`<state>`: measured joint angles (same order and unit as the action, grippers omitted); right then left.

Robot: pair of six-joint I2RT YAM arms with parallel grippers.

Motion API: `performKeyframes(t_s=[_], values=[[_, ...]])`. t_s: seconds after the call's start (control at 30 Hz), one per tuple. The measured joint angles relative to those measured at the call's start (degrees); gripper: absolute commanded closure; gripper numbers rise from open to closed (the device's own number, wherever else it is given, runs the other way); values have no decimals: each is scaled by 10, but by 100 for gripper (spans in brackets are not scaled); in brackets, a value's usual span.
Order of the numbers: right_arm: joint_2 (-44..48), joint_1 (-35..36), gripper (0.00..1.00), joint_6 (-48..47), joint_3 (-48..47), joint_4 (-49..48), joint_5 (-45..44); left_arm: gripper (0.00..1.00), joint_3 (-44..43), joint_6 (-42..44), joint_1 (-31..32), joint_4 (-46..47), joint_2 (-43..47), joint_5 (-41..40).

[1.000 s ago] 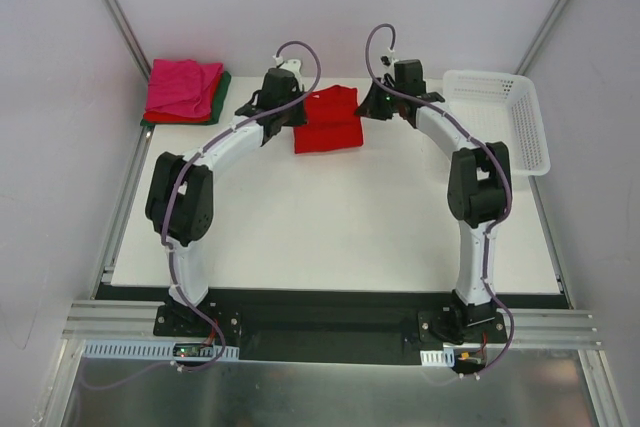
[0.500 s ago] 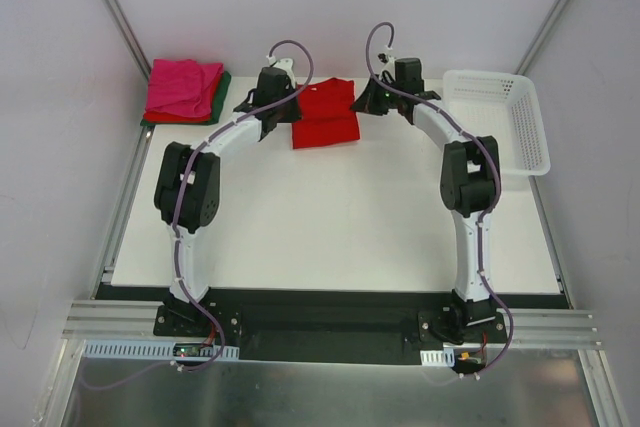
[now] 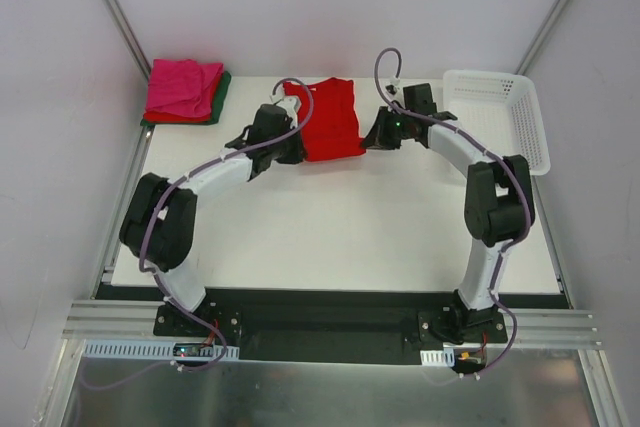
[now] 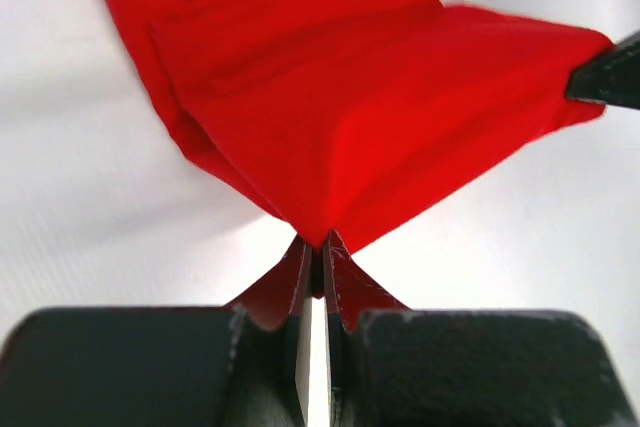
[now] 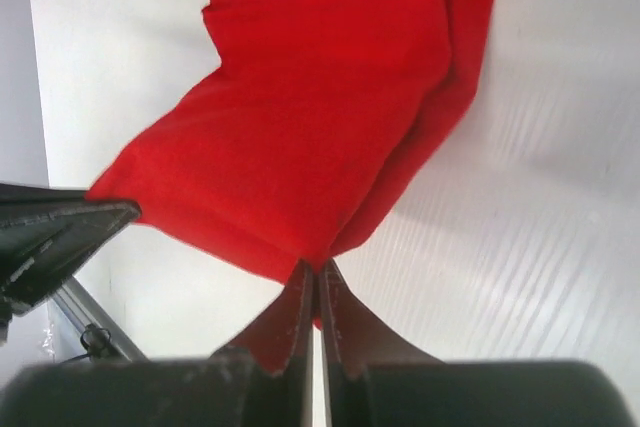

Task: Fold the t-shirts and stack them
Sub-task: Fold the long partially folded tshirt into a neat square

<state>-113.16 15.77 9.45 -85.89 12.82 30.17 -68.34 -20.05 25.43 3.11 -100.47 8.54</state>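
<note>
Moved: both arms came nearer; bright red cloth t-shirt (image 3: 330,119) now lies longer, far centre.
Left gripper (image 4: 315,252): pinched on its near-left corner.
Right gripper (image 5: 312,272): clamped on near-right corner.
Advice: I'd keep corners level, tension even.

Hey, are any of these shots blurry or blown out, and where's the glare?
Top external: sharp, evenly lit, shadows faint. Left wrist: red t-shirt slightly smeared at its upper edges, table washed out near white. Right wrist: striped sheen on the table, the right tool dark and soft up close.
</note>
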Motion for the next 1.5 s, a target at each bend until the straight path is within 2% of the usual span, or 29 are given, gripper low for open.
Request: performKeyframes(t_s=[0.13,0.37,0.63,0.87,1.27,1.5], values=[[73,14,99,-8,70,41,-12,100,79,-7,32,0,76,-1],[128,61,99,-25,163,109,-35,100,203,-37,86,-14,169,-13],[152,135,99,-28,240,152,-64,100,287,-76,127,-56,271,-29],[222,198,99,-8,296,179,-77,100,336,-118,163,-108,386,-31],[343,251,99,26,317,245,-134,100,349,-191,257,-201,482,-37],[360,249,99,13,207,293,-190,100,247,-172,261,-247,469,-105]])
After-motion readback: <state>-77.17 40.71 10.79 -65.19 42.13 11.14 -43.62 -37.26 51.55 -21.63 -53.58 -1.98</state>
